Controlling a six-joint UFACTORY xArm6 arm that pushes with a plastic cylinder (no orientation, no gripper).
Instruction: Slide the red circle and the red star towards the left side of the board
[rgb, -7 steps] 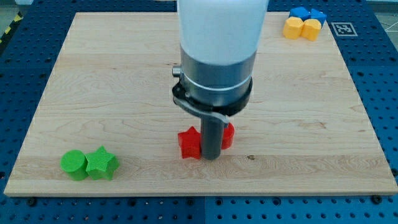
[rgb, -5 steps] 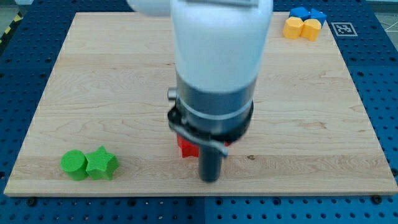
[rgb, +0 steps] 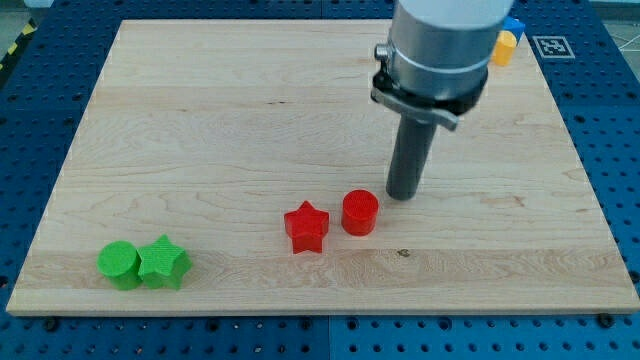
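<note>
— Looking at the board, where's my tip (rgb: 402, 195)?
— Down on the wood, just to the view's right of the red circle (rgb: 360, 213) and a touch above it, a sliver of board between them. It's a plain rod; it holds nothing and touches no block.
— And the red star (rgb: 306, 227)?
— Just left of the circle, near the board's (rgb: 200, 120) lower middle. A green circle (rgb: 118, 264) and green star (rgb: 163, 263) sit touching at lower left.
</note>
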